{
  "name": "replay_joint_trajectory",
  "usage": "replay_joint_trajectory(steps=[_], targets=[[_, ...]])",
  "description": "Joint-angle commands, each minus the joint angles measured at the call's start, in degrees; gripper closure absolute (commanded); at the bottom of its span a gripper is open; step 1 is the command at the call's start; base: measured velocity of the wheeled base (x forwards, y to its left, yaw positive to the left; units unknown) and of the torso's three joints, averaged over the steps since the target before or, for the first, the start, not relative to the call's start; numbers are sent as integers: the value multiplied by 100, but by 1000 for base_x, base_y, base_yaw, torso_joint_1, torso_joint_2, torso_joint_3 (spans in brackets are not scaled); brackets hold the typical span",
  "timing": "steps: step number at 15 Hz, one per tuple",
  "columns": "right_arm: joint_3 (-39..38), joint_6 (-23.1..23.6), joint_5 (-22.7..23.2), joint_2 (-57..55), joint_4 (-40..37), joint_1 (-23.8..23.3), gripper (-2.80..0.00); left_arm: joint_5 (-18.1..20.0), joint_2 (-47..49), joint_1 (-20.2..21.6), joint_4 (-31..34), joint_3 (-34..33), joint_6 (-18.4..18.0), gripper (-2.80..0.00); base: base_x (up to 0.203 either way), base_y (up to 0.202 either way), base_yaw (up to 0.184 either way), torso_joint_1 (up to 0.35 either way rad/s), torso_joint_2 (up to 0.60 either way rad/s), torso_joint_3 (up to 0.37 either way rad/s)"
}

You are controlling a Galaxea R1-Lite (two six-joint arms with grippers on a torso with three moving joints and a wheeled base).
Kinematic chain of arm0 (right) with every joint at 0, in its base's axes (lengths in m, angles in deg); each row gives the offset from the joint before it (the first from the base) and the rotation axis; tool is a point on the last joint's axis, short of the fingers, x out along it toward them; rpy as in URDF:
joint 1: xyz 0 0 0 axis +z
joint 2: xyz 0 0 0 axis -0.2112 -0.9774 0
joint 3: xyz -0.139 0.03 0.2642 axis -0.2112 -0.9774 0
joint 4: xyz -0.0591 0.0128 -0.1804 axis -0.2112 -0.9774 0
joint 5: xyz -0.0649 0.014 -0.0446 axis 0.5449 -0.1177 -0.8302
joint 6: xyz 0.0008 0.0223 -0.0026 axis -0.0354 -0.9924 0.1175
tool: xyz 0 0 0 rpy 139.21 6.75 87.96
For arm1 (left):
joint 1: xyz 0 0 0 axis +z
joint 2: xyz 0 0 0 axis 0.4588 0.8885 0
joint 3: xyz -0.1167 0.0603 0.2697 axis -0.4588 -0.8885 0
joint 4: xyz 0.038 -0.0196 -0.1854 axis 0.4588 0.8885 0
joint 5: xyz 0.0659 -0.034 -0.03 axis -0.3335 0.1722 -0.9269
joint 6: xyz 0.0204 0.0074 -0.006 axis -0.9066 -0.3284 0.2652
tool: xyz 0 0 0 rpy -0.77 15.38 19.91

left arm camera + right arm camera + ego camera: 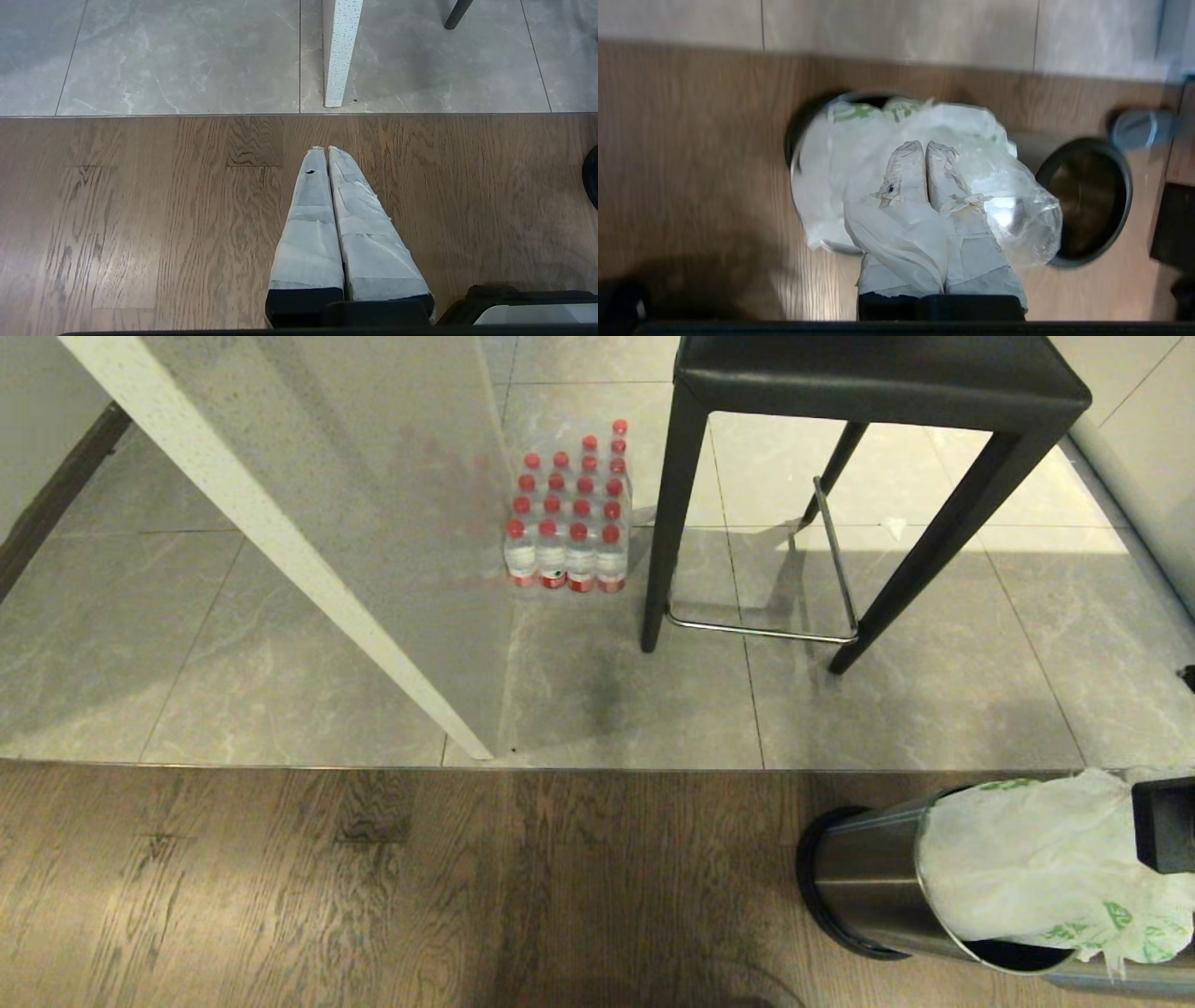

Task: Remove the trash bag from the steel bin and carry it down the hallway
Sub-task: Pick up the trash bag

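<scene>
The right gripper (924, 147) has its fingers (903, 172) pressed together on a fold of the trash bag (859, 163), which bulges from the steel bin (864, 877) beneath them, ready for lifting; the left gripper (326, 149) hangs closed, empty, above the wood floor (140, 210).

Stool (868, 392) and bottle pack (569, 513) crowd the tiles ahead.

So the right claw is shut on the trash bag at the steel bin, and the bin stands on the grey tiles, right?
Not quite. The right claw is shut on the trash bag at the steel bin, but the head view shows the bin on the dark wood-plank floor, just short of the grey tiles.
</scene>
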Motion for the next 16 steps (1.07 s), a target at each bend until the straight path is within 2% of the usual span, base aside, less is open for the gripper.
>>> replay_joint_trajectory(steps=[1, 7, 16], targets=[[-63, -3, -22, -81, 6, 35, 0, -1, -2, 0, 0, 0, 2, 0, 0, 0, 0, 0, 0, 0], [-63, -3, -22, -81, 6, 35, 0, -1, -2, 0, 0, 0, 2, 0, 0, 0, 0, 2, -95, -99], [-63, -3, -22, -81, 6, 35, 0, -1, -2, 0, 0, 0, 2, 0, 0, 0, 0, 0, 0, 0]])
